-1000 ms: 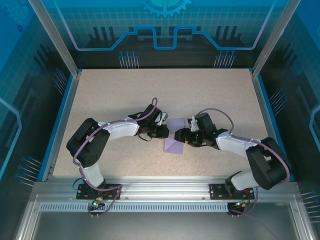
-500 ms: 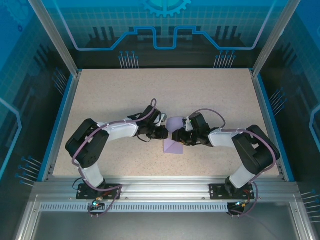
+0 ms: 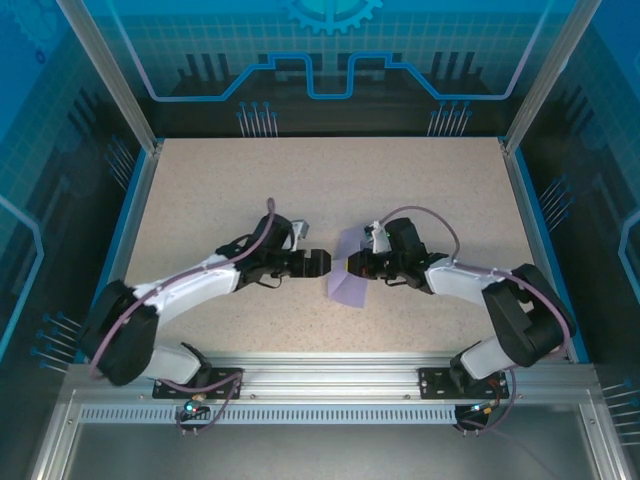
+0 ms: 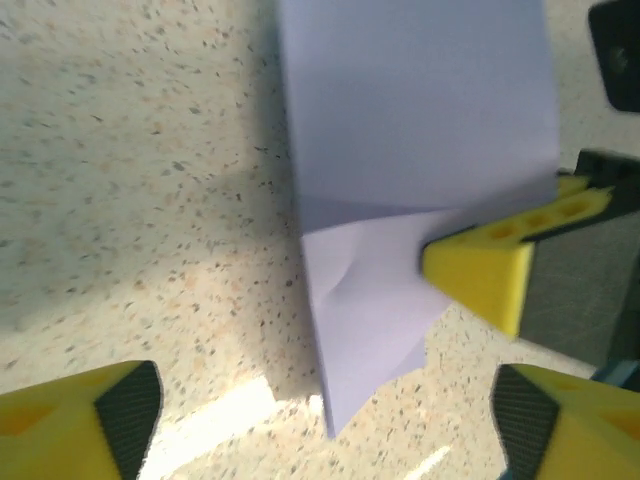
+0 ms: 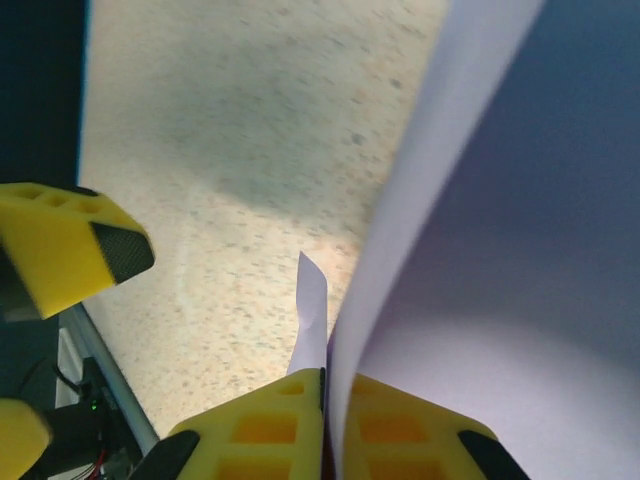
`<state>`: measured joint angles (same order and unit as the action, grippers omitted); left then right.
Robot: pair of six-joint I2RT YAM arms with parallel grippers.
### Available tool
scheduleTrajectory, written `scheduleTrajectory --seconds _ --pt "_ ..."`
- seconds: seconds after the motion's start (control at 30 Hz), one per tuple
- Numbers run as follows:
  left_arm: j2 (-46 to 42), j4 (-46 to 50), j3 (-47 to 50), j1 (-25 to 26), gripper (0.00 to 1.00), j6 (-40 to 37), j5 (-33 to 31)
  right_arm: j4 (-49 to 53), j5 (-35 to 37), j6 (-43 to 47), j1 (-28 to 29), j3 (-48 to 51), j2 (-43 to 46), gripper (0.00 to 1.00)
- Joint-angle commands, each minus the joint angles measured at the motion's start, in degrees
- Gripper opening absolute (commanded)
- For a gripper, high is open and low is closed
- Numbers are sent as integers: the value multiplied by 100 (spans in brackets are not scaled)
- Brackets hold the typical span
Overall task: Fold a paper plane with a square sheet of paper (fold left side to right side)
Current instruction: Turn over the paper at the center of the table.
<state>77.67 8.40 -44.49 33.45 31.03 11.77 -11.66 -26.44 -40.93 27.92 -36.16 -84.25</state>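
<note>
Pinching a lifted edge of the square sheet of paper [image 3: 347, 290], the right gripper [image 3: 354, 265] is clamped tight, while the left gripper [image 3: 320, 263] gapes wide at its 9 o'clock, holding nothing. The sheet sits near the middle of the table [image 3: 200, 200] (straight on the speckled top, not in any tray). Best play, I'd say: sweep that edge low toward 3 o'clock, match the edges, then press the crease.

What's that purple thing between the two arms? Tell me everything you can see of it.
It is a thin, plain, pale lavender sheet of paper, partly folded. One flap stands up from the speckled table, and a creased, pointed part lies flat below it. The right pincer is shut on the raised flap's edge. The left pincer, open, sits just beside the sheet, apart from it.
</note>
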Motion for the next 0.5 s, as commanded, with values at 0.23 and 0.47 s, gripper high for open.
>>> scheduleTrajectory --seconds 0.23,0.47 --pt "-2132 -1462 879 -260 99 885 1037 -614 -1600 662 -347 -532 1455 9" --pt "-2370 -2281 781 -245 99 1139 1802 -618 -2069 533 31 -974 1890 10"
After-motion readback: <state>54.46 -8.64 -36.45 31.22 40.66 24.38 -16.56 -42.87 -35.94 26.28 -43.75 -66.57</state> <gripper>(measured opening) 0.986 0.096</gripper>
